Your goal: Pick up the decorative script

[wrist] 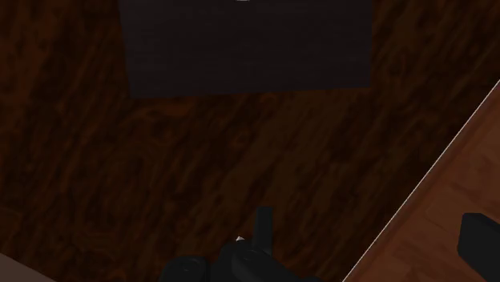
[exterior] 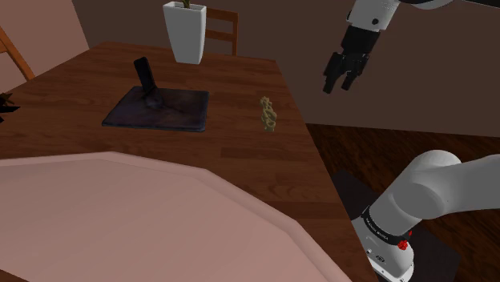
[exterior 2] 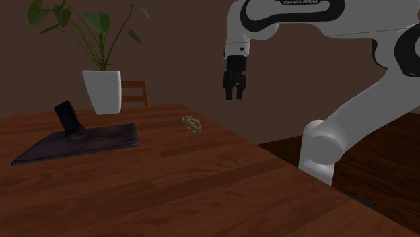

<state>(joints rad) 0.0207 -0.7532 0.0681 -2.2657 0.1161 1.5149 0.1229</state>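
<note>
The decorative script (exterior: 268, 114) is a small olive-gold ornament standing on the dark wooden table (exterior: 240, 160), close to the edge nearest the arm. The second exterior view has the script (exterior 2: 192, 124) past the middle of the table (exterior 2: 168, 182). My black gripper (exterior: 339, 84) hangs open in the air with nothing between its fingers. It is well above the tabletop and off toward the shoulder view's right of the script, beyond the table's edge. Seen from the second exterior camera, the gripper (exterior 2: 234, 94) hangs above and to the right of the script. The wrist view has the fingers (wrist: 264, 227) apart over dark floor.
A dark tray (exterior: 159, 110) carries a black tilted slab (exterior: 146, 78). Behind it stand a white planter (exterior: 186, 30) and a wooden chair (exterior: 223, 26). A large pink surface (exterior: 120, 216) fills the shoulder view's foreground. A dark mat (wrist: 248, 48) lies on the floor under the arm's base.
</note>
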